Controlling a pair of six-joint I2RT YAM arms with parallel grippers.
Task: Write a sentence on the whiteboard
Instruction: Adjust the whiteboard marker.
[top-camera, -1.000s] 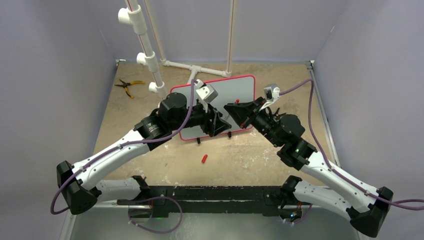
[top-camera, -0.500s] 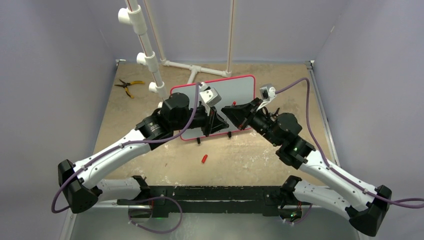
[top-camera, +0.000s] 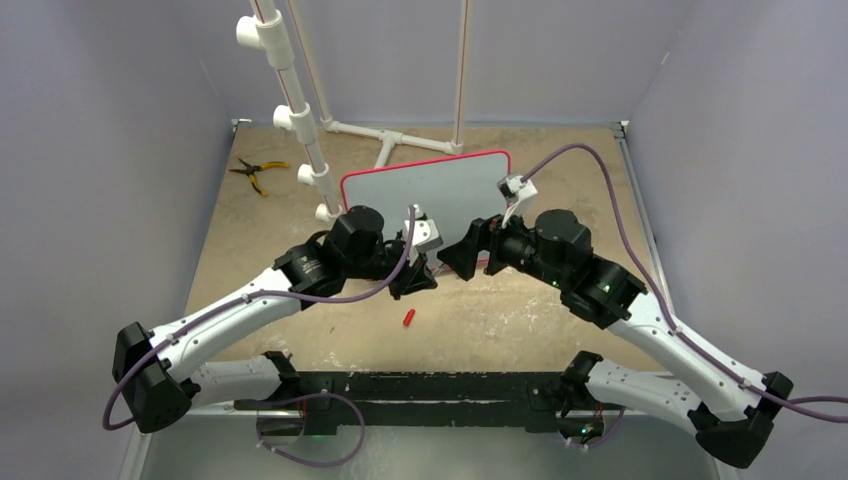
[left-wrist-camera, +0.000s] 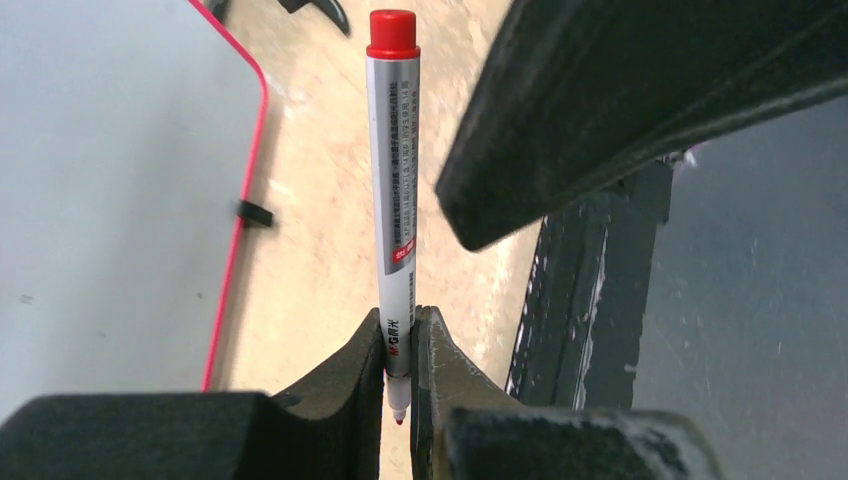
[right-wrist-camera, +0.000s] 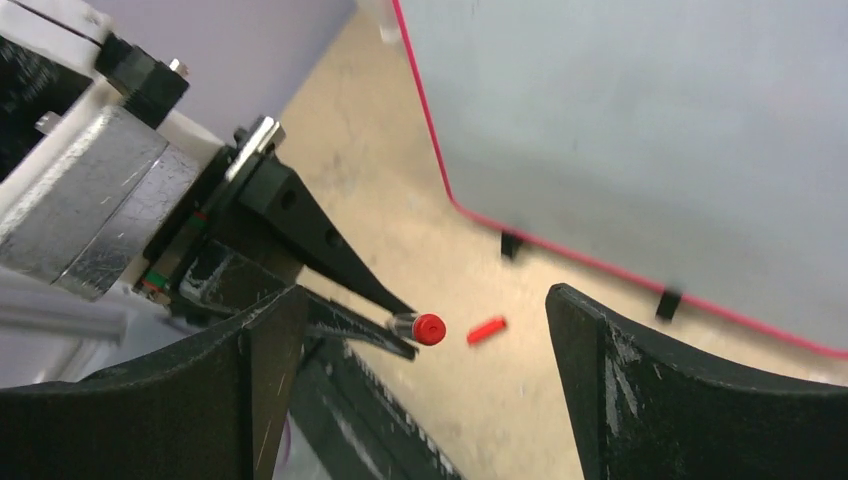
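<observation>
Top external: My two arms meet low in the middle of the frame, in front of the whiteboard (top-camera: 440, 190), which lies on the worktop (top-camera: 520, 310) at upper centre. My left end effector (top-camera: 420, 278) and right end effector (top-camera: 462, 256) sit just beside each other. A small red cap (top-camera: 407, 318) lies below them, and no red lettering shows on the board.

Left wrist: My left end effector (left-wrist-camera: 399, 335) is pinching the marker (left-wrist-camera: 393, 180) near its nib. The red tail end points to the top of the frame. The board fills the left side, blank.

Right wrist: My right end effector (right-wrist-camera: 425, 300) is spread wide, with the marker's tail end lying between its fingers and untouched. The cap lies just to its right, and the blank board fills the upper right.

By my reading, the marker is uncapped but held backwards, so a handover looks under way and the whole sentence is left to write.
</observation>
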